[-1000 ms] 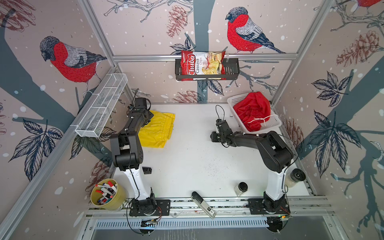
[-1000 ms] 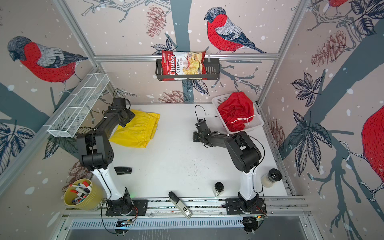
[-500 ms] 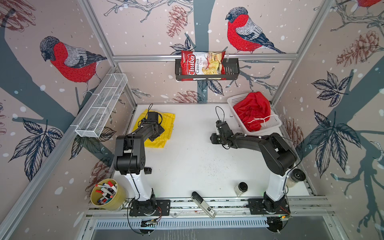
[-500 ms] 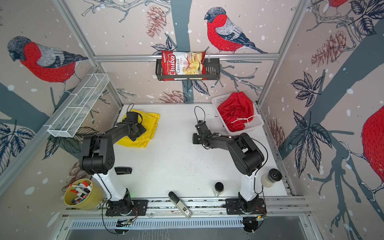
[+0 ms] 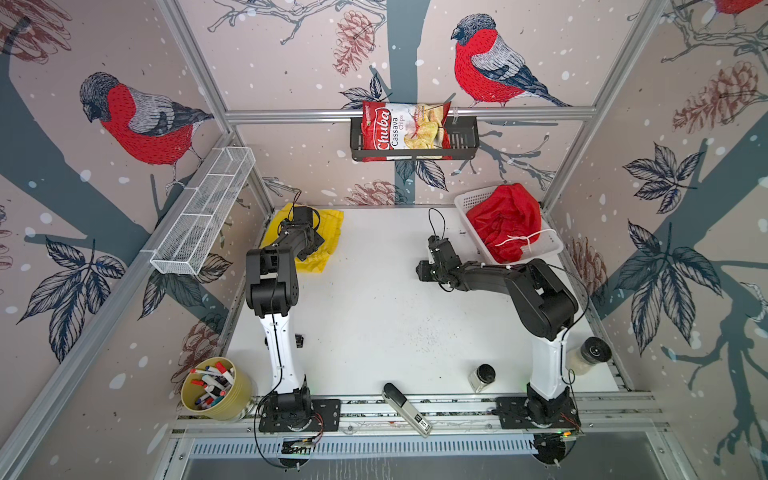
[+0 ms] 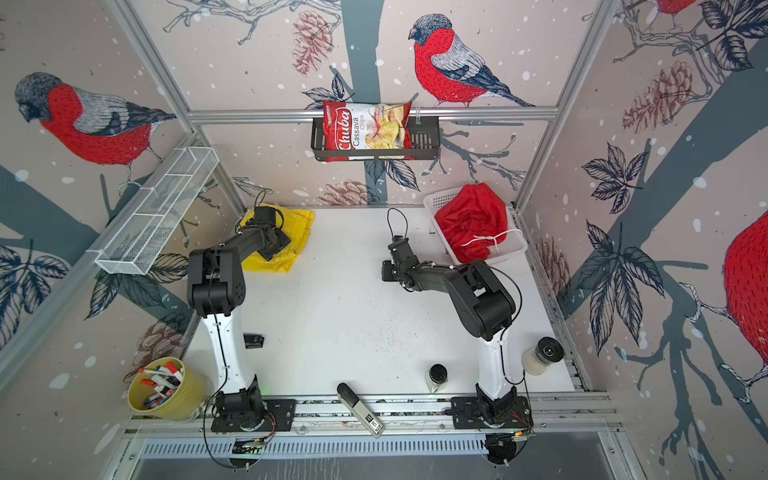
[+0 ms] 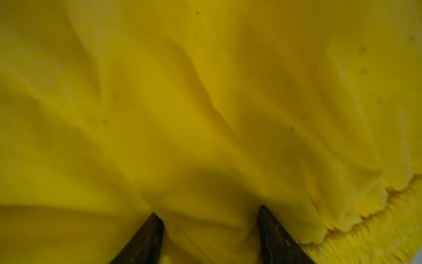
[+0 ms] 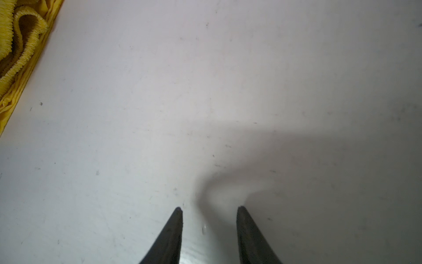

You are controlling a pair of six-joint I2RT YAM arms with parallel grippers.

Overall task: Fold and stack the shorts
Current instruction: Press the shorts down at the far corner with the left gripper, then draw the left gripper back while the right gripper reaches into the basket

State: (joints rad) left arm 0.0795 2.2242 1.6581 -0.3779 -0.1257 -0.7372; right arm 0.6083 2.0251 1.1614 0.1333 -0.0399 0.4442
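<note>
Jaws apart, the left gripper point(image 7: 206, 210) is seemingly pressing the yellow shorts point(image 5: 332, 228) flat at the table's point(image 5: 374, 311) far-left corner. The right gripper point(image 8: 209, 208) is hovering open-jawed and empty, and the red shorts point(image 5: 498, 224) are sitting in the far-right basket point(image 5: 469, 198).

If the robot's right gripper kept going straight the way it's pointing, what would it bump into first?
Most likely the bare white table: the right gripper points down at it, jaws open, with nothing between. The yellow shorts lie off to one side, not in that line.
</note>
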